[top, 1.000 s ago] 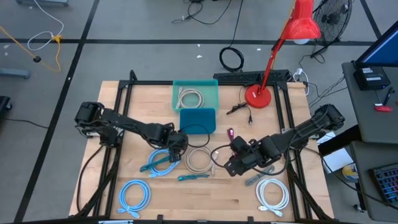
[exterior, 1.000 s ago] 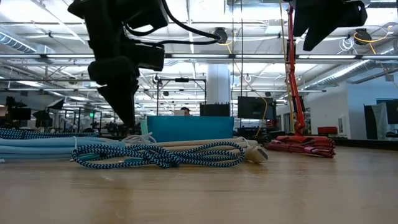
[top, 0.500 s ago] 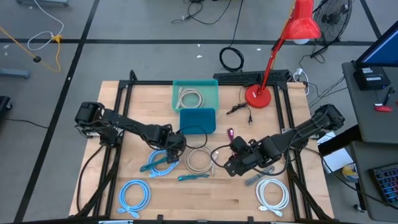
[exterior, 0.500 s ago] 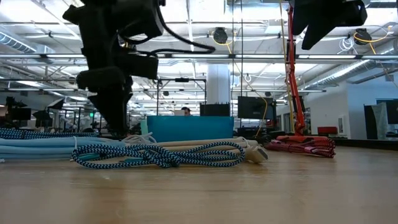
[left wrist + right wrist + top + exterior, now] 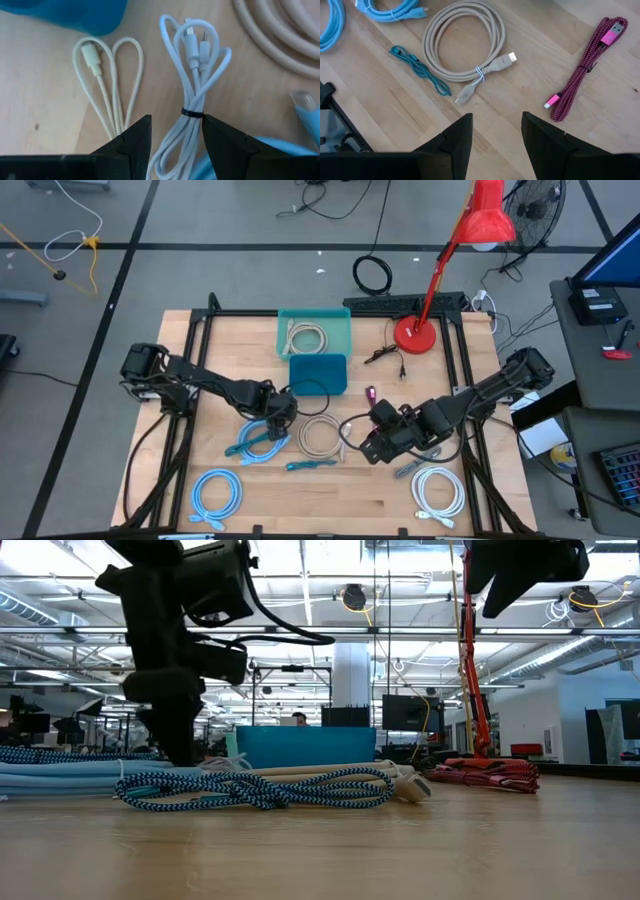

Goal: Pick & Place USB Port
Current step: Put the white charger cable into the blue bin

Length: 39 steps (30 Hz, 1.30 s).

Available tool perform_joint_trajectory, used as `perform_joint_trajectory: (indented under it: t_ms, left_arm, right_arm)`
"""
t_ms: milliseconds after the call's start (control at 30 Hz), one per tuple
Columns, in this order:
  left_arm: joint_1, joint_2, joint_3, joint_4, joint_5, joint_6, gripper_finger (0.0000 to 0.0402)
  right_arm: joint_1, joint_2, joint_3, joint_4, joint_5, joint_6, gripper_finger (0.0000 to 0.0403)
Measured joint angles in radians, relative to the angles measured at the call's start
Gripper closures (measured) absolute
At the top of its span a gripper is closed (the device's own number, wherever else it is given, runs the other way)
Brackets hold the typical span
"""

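Mid-frame from above, the table (image 5: pixel 330 500) is strewn with cables. My left claw (image 5: pixel 172 131) hangs low, fingers spread around the tied white cable (image 5: pixel 192 90), the thing I'm after, centred in my wrist view. My right claw (image 5: pixel 492 131), open and empty, waits to the right. Closing off-centre, I judge I could also snag the cream cable (image 5: pixel 107 87) beside it.

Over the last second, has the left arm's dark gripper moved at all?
Yes. In the low view the left gripper has slid leftward, away from the teal bin, and now hangs low above the light blue cable bundle.
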Motion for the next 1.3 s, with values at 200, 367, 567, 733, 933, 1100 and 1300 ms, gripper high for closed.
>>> perform_joint_trajectory:
  t_ms: [200, 367, 567, 733, 933, 1100, 1300]
  left_arm:
    - [0.029, 0.0, 0.0, 0.004, -0.001, 0.014, 0.0295]
    - [0.054, 0.0, 0.0, 0.016, 0.05, -0.002, 0.0369]
    - [0.044, -0.002, 0.019, -0.006, 0.12, -0.039, 0.0383]
    - [0.016, -0.043, 0.07, -0.06, 0.149, -0.042, 0.0394]
    - [0.008, -0.112, 0.18, -0.122, 0.057, -0.005, 0.0395]
    - [0.072, -0.128, 0.291, -0.123, 0.005, 0.071, 0.0396]
    - [0.202, -0.085, 0.375, -0.114, 0.02, 0.189, 0.0396]
  right_arm:
    - [0.0, 0.0, 0.0, 0.024, 0.0, -0.008, 0.0241]
    - [0.0, 0.0, 0.0, 0.032, 0.0, -0.008, 0.0241]
    - [0.0, 0.0, 0.0, 0.032, -0.001, -0.008, 0.0241]
    - [0.0, 0.0, 0.0, 0.039, 0.0, -0.016, 0.0241]
    - [0.0, 0.0, 0.0, 0.045, 0.002, -0.03, 0.0241]
    - [0.0, 0.0, 0.0, 0.058, 0.018, -0.035, 0.0241]
    - [-0.001, 0.0, 0.0, 0.076, 0.026, -0.042, 0.0241]
